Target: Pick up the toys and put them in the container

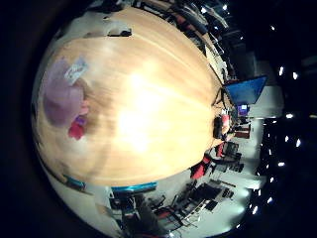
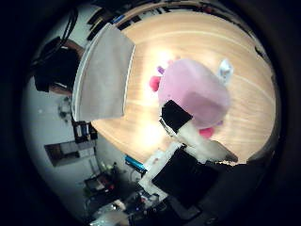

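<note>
A pink plush toy [image 2: 193, 87] with red feet lies on the round wooden table [image 2: 188, 38]. In the right little finger side palm view it shows as a pale pink shape [image 1: 62, 94] near the table's edge. A white printed tag sticks out from its side. A grey flat-sided container [image 2: 102, 71] stands at the table's edge, a little away from the plush toy. My right hand [image 2: 188, 141] hovers above the table, with one black and white finger reaching out over the plush toy's side. The hand is open and holds nothing.
The wooden table [image 1: 158, 99] has a wide bare middle. Around it are office chairs and desks [image 1: 223, 149], a blue screen [image 1: 243, 91] and clutter on the floor [image 2: 94, 174].
</note>
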Controlling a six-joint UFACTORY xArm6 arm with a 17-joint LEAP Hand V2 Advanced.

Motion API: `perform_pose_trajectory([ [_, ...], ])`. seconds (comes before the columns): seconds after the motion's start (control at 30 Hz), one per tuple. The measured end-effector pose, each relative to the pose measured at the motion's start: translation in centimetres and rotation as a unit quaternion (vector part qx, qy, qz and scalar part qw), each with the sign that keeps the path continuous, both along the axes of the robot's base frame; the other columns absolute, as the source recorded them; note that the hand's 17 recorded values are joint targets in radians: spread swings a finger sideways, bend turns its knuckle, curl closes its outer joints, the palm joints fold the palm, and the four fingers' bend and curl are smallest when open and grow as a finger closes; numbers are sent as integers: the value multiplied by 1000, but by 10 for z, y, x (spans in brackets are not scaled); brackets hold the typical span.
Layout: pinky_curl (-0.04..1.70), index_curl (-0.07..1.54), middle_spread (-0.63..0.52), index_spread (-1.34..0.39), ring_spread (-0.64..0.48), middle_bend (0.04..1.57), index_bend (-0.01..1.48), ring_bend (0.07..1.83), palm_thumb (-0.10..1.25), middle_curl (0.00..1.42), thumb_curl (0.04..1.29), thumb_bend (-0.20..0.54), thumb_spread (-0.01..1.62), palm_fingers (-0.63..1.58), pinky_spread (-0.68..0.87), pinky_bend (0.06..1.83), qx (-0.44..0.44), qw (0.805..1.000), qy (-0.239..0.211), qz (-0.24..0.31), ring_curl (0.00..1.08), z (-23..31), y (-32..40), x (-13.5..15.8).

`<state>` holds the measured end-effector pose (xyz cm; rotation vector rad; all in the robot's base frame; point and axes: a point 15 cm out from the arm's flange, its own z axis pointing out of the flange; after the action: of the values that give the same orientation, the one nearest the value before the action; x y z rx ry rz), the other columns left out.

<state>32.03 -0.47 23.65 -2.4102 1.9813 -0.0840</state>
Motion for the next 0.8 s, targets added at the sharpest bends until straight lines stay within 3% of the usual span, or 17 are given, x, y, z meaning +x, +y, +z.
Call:
perform_pose_trajectory([
  [0.37, 67, 292, -157, -440, -203, 234, 147, 772, 383, 382, 278, -33, 980, 374, 190, 1031, 2, 999, 48, 20, 284, -49, 24, 8],
  [0.6, 192, 180, -234, -426, -332, 290, 32, 1032, 362, 404, 281, -29, 943, 690, -260, 1491, 1, 997, 78, 22, 350, -71, 26, 8],
  [0.67, 230, 154, -293, -430, -367, 370, 66, 1100, 427, 434, 292, -2, 952, 799, -354, 1538, 1, 997, 77, 21, 378, -72, 26, 9],
  [0.8, 241, 153, -383, -461, -381, 547, 151, 1160, 635, 507, 325, 66, 990, 1041, -449, 1450, 2, 998, 62, 22, 415, -67, 26, 16],
])
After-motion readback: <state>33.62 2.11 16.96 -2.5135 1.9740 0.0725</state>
